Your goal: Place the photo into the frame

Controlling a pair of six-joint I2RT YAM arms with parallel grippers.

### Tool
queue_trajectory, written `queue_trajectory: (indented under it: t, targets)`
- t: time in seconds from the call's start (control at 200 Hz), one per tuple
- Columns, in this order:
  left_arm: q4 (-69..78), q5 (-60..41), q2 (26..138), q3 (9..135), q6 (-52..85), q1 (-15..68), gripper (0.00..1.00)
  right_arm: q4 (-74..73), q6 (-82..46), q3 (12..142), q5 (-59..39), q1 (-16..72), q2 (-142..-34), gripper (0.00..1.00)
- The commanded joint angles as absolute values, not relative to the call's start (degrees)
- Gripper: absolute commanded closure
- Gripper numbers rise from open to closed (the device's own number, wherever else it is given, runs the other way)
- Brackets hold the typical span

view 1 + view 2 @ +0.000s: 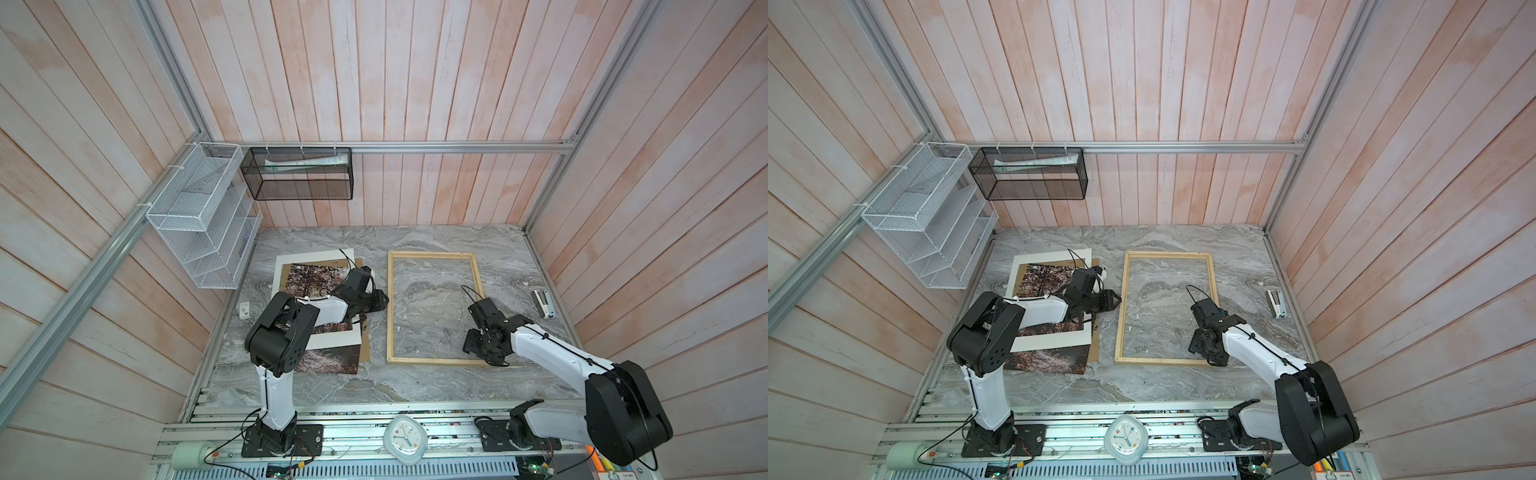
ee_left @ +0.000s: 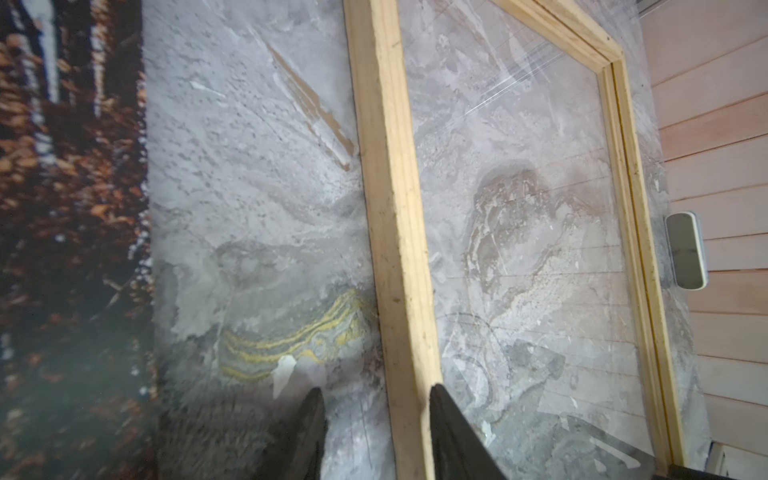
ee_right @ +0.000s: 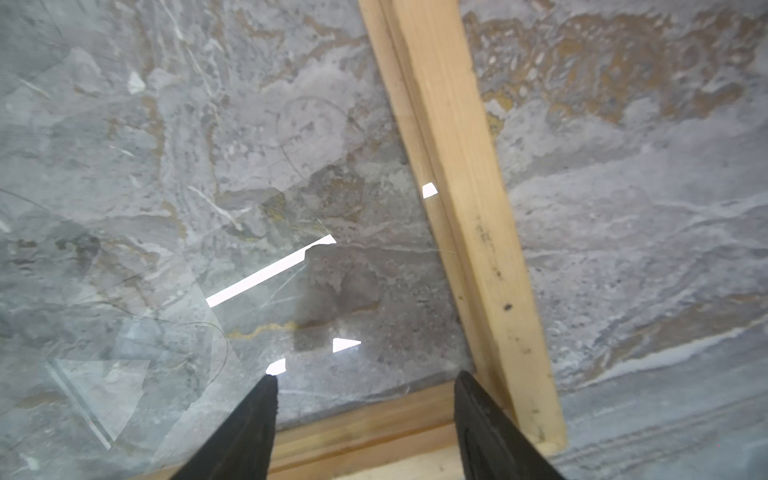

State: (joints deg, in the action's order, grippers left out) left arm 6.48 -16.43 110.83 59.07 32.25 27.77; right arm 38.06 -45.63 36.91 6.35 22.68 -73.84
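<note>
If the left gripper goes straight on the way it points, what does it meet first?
Most likely the frame, its long side nearest the photo, just ahead of the left gripper; depth unclear.

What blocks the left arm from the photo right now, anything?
Probably reachable, yes. The photo lies on the left arm's side, its near end bare. The white mat board covers the rest, so a pull might drag it. The left gripper is open and empty.

White mat board atop brown backing board; stapler near the right wall; clock on the front rail.
</note>
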Motion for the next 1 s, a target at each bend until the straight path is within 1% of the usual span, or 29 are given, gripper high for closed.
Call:
queue_trajectory:
  t: [0.0,0.115,0.325,0.53,0.735,0.995]
  targets:
    - [6.68,-16.64,110.21,58.36,32.71,27.86,0.56,45.36,-46.9,36.29,8.47,22.24,-74.76,0.31]
    - [6.55,-16.96,110.3,58.53,32.61,27.86,0.56,45.85,-46.64,36.14,7.92,22.24,-76.19,0.31]
    - [6.46,-17.05,109.69,58.53,32.09,28.34,0.56,44.35,-47.6,34.86,8.75,22.19,-75.27,0.31]
    - [5.59,-17.67,109.51,59.15,30.56,29.42,0.56,36.41,-47.23,30.73,2.4,22.06,-78.58,0.31]
    - [4.13,-17.18,108.73,59.84,29.18,30.58,0.56,36.63,-45.81,33.53,3.4,22.06,-79.72,0.31]
    - [3.27,-15.85,107.7,59.81,29.35,31.42,0.56,38.32,-42.3,40.91,5.83,20.13,-79.45,0.31]
